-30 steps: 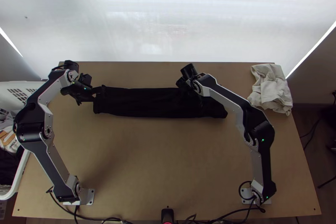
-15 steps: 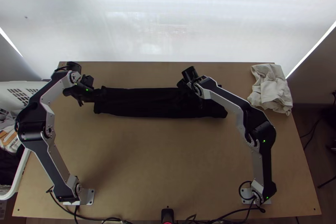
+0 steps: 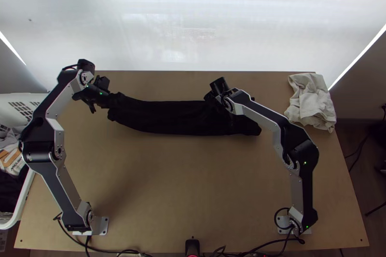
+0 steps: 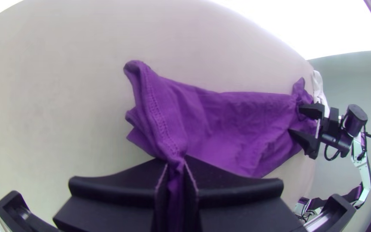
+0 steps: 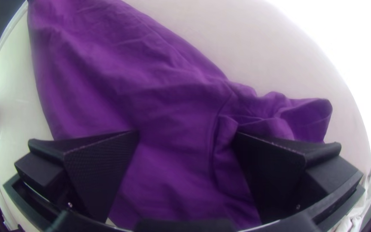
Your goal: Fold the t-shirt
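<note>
The black left gripper (image 4: 176, 161) clamps one end of the dark cloth t-shirt (image 3: 169, 118), a long strip across the light wooden table (image 3: 183, 184), while the black right gripper (image 5: 187, 134) gapes over the other, so pulling could skew unpinned layers.

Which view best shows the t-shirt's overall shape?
Top view: it frames the t-shirt end to end as one long strip, though the right arm partly covers it. Left wrist view: one end pinched in the left gripper, close up. Right wrist view: creased cloth between the right gripper's open fingers.
</note>
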You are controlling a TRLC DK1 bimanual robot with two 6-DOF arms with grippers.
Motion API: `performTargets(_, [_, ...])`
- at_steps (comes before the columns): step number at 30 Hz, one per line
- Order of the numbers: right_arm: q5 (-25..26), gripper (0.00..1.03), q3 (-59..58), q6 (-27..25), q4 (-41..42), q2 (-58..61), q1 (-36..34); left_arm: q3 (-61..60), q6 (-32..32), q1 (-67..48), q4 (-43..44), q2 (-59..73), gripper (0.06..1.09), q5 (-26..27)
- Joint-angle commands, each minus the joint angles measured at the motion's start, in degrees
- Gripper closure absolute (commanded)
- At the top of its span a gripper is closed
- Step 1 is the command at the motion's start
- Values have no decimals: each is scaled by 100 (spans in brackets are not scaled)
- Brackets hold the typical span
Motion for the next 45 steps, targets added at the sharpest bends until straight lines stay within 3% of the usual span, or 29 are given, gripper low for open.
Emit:
performTargets(1, [8,4,-49,3,-8,88,-46,1189,-100,-196,-656,-71,105,403])
performTargets(10, [8,4,-67,3,-16,0,-46,1760,-390,-706,-744,-282,105,1089])
performTargets(17, [-168,4,241,100,-192,-677,-99,2068,-539,-1163,-630,-221,105,1115])
performTargets(27, [-423,4,760,100,-1150,-1899,-327,2270,-768,-1857,-155,-256,105,1264])
performTargets(35, [-414,4,-172,118,-1467,-3314,-846,2332,-776,-2604,337,-274,105,1264])
performTargets(45, [-396,4,-1745,-120,-1845,-5045,-1689,2332,-1146,-3545,1735,333,105,1071])
